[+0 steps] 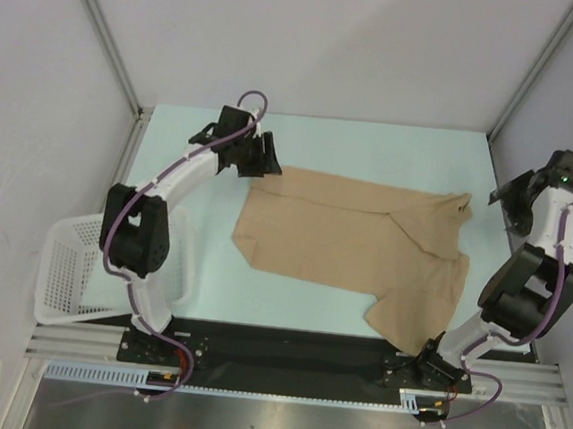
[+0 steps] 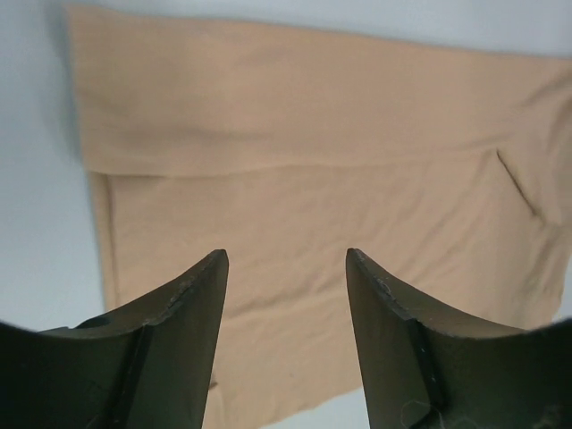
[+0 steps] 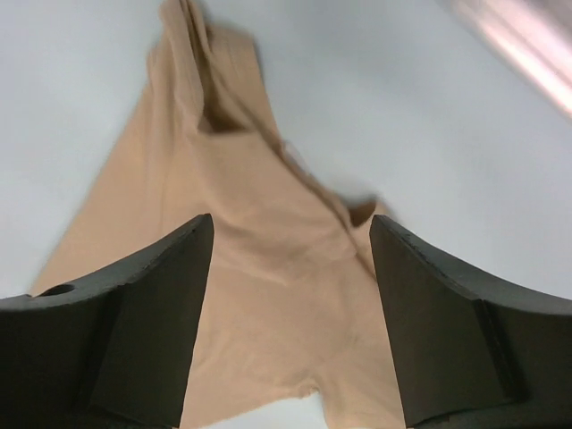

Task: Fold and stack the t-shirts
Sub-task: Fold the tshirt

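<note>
One white plastic lattice basket (image 1: 66,266) leans at the pale blue counter's (image 1: 373,142) left edge. Next, the black left tool (image 2: 286,259) hovers, jaws apart and empty, above the plain tan soft-cloth t-shirt (image 1: 344,240), which lies partly folded mid-counter, one part trailing nearward. Rightmost, the black right tool (image 3: 290,223) gapes wide, holding nothing. Likely risk: pinching only the top layer there would drag the fold askew

Tan t-shirt (image 1: 344,245) spread on table (image 1: 373,147); basket (image 1: 66,266) left.
</note>
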`<state>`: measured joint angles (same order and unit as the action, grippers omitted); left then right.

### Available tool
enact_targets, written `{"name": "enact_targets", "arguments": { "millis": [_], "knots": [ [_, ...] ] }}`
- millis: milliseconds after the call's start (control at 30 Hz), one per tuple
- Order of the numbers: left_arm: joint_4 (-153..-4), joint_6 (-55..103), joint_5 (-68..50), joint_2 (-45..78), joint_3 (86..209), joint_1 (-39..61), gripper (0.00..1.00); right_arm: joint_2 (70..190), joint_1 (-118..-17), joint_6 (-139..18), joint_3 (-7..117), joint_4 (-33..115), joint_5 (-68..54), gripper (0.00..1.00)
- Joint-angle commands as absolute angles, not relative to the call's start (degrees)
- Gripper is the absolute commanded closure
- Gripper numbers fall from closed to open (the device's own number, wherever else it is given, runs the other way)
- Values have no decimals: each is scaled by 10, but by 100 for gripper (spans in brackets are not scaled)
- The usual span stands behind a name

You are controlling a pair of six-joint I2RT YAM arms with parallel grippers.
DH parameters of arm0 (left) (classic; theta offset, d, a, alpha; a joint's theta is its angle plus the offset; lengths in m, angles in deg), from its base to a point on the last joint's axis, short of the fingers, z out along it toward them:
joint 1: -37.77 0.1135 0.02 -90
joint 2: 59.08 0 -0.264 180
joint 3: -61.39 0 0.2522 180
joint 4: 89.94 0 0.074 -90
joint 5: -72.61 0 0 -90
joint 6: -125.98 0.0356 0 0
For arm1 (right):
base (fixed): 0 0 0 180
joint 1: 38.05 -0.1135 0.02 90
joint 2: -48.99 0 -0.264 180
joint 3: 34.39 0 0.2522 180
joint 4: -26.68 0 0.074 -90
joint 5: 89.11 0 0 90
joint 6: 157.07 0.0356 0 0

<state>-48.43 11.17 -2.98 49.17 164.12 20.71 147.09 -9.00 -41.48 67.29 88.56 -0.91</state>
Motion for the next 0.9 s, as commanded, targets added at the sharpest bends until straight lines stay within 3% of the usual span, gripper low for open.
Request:
{"name": "enact_targets", "arguments": {
  "millis": [0, 200, 333, 567, 867],
  "knots": [
    [-492, 149, 21, 437, 1573, 179, 39, 1442, -142, -389, 567, 865, -57, 24],
    [-526, 158, 95, 345, 1440, 152, 41, 1377, -197, -309, 383, 722, -171, 20],
    [-518, 172, 108, 310, 1405, 146, 42, 1387, -200, -315, 343, 701, -176, 21],
    [-474, 204, 93, 297, 1423, 146, 42, 1391, -207, -300, 292, 629, -177, 37],
    [-467, 205, 92, 296, 1422, 146, 42, 1384, -180, -316, 301, 632, -148, 43]
  ]
}}
